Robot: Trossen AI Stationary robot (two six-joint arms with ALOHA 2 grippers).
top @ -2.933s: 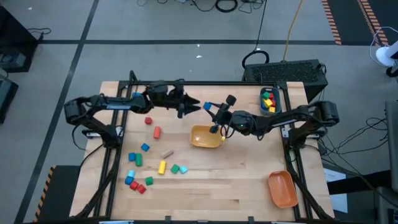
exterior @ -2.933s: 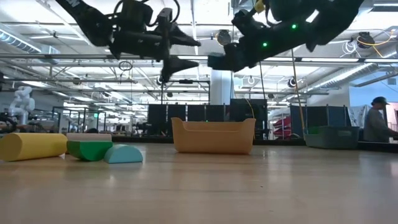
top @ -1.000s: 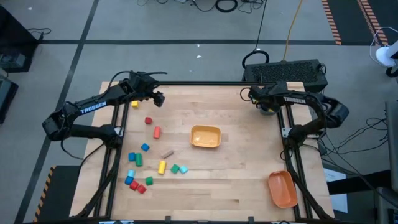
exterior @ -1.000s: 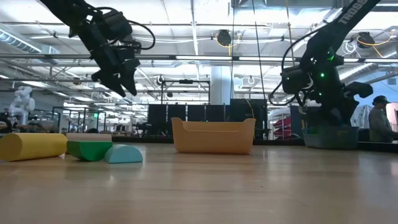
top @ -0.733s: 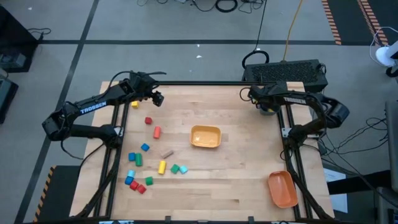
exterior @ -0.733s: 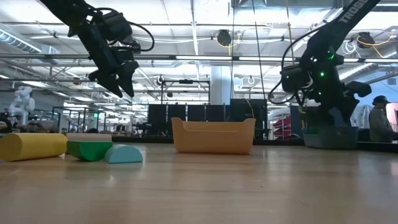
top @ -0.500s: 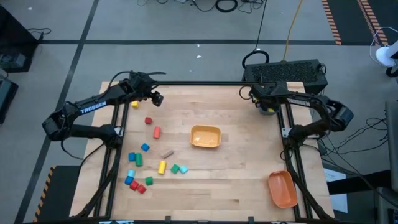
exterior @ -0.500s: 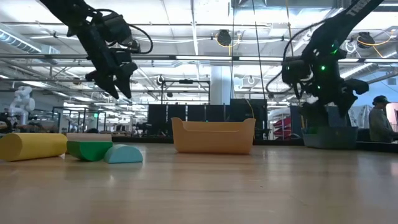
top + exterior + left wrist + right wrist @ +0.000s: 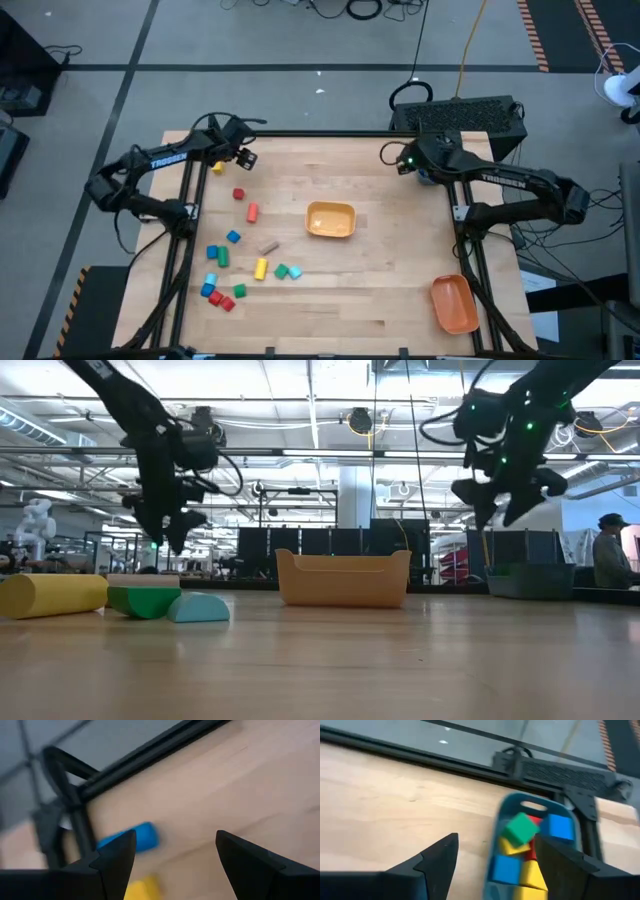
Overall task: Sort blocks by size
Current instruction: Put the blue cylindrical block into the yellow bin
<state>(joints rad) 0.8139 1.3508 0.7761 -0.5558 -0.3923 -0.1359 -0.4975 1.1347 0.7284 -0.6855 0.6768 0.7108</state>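
Loose blocks [image 9: 232, 237] in red, blue, green, yellow and cyan lie scattered on the left half of the wooden table. My left gripper [image 9: 243, 155] hangs open above the far left corner. A blue block [image 9: 135, 837] and a yellow block [image 9: 142, 887] lie on the wood beyond its fingers. My right gripper [image 9: 500, 500] is open and empty in the air, just left of the teal bin [image 9: 535, 845]. That bin holds green, blue, yellow and red blocks. In the low view a yellow cylinder [image 9: 50, 595] and a green block [image 9: 145, 600] lie close by on the left.
A yellow bin [image 9: 331, 219] sits near the table's middle and an orange bin [image 9: 453, 303] at the near right corner. A black frame rail [image 9: 300, 133] runs along the far edge. A person [image 9: 605, 555] stands in the room beyond the table.
My right gripper has risen out of the teal bin and swung toward the table's left. My left gripper has sunk toward the far left corner and tipped further downward, staying open.
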